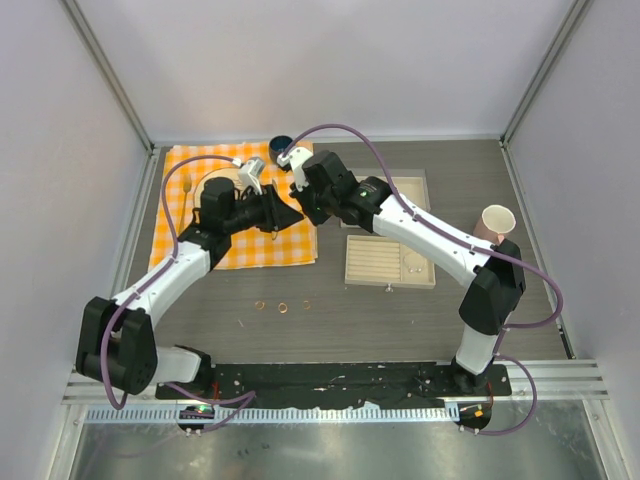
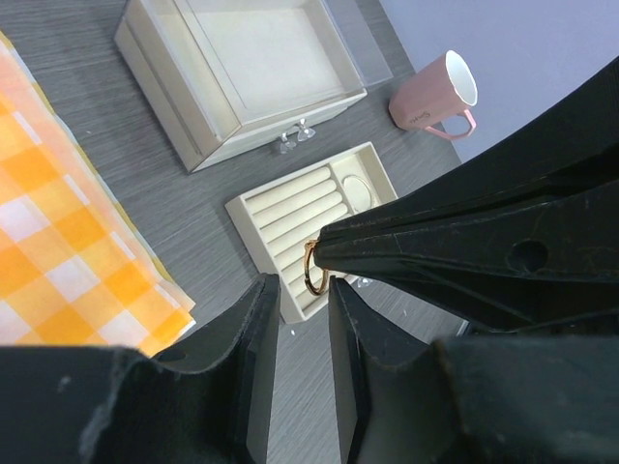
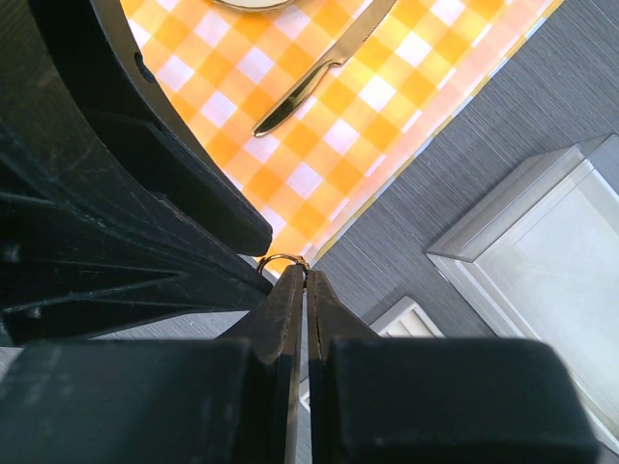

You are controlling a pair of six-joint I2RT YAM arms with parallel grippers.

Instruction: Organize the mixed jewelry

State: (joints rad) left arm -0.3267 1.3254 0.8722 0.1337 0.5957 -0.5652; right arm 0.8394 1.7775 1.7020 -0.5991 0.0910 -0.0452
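Observation:
A gold ring (image 3: 282, 259) is pinched at the tip of my right gripper (image 3: 306, 277), which is shut on it in the air beside the orange cloth's edge. In the left wrist view the same ring (image 2: 314, 268) hangs at the tip of my left gripper (image 2: 302, 290). Its jaws stand a little apart with the ring's edge between their tips. Both grippers meet above the table: the left gripper (image 1: 288, 216) and the right gripper (image 1: 304, 211). Three more small gold rings (image 1: 283, 307) lie on the grey table in front. A thin silver hoop (image 1: 414, 266) lies in the beige ring tray (image 1: 372, 258).
A lidded beige box (image 2: 261, 58) stands behind the ring tray (image 2: 280, 208). A pink cup (image 1: 497, 222) is at the right. The orange checked cloth (image 1: 190, 165) holds a plate (image 1: 212, 186), a fork (image 1: 186, 184) and a knife (image 3: 319, 82). A dark blue cup (image 1: 281, 143) stands at the back.

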